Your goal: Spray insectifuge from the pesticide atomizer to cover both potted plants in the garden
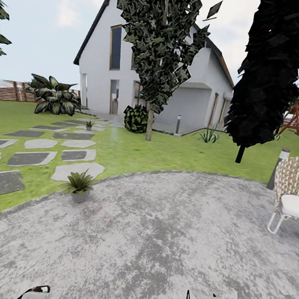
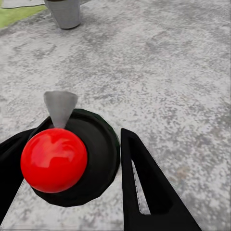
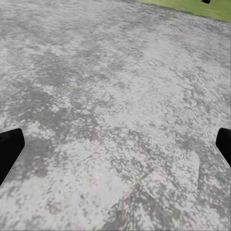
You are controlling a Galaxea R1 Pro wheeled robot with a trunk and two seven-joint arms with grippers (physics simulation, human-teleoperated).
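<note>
My left pincer [image 2: 72, 163] grips the one pesticide atomizer [image 2: 72, 156] over the paved patch [image 1: 156, 244]. My right pincer [image 3: 115, 144] hangs spread apart. I count two potted plants: one near-left [image 1: 79, 185], one far [image 1: 89, 125].

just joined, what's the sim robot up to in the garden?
It stands on the round grey paved patch with the pesticide atomizer clamped in its left tool, red spot up, nozzle aimed ahead. The nearer potted plant sits ahead at the paving's edge; the second potted plant is farther off among the stepping stones. The right tool is open and empty above the paving. No spray is visible.
</note>
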